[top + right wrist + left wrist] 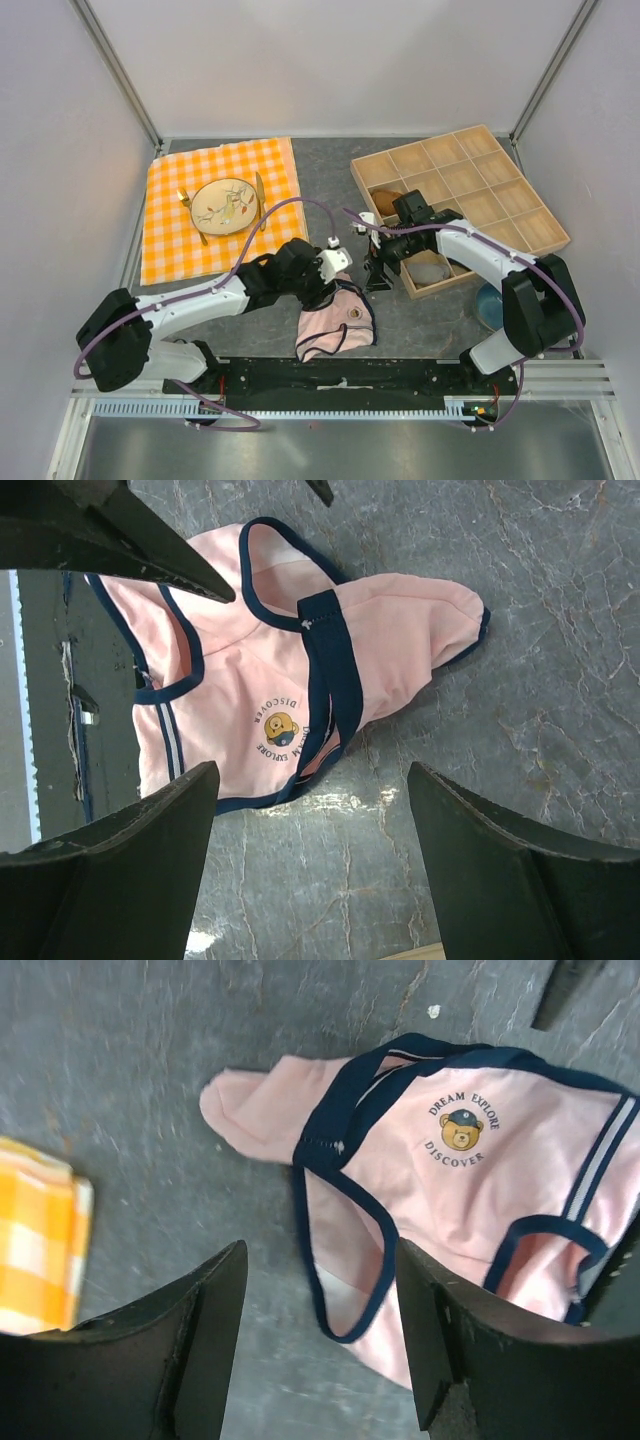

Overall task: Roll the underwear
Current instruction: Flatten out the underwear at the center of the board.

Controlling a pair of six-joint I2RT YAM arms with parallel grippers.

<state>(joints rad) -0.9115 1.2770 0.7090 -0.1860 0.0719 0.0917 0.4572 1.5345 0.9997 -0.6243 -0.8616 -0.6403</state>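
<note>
Top external view: the small pale pink fabric underwear with dark navy edging (335, 325) lies crumpled on the dark grey mottled table surface (325, 185), close to the near edge and between the two arm bases. The left gripper (338, 282) hangs over the garment's far left edge. The right gripper (378, 275) stands just beside its far right corner. An orange-and-white checked cloth (170, 245) lies at far left and carries a round pale plate (225, 205). A compartmented wooden tray (490, 185) sits at far right.

Left wrist view: the left gripper (322, 1255) has its jaws spread apart and pinches nothing. The underwear (500, 1195) lies flat on the table beyond and to the right of the fingers (205, 1345). One leg opening is turned up, and a small bear print (460, 1130) faces upward. A corner of the checked cloth (35, 1230) shows at left.

Right wrist view: the right gripper (312, 772) is likewise spread wide and holds nothing. The underwear (390, 630) lies just beyond the fingers (500, 865), not touching them, with the bear print (282, 725) inverted.
</note>
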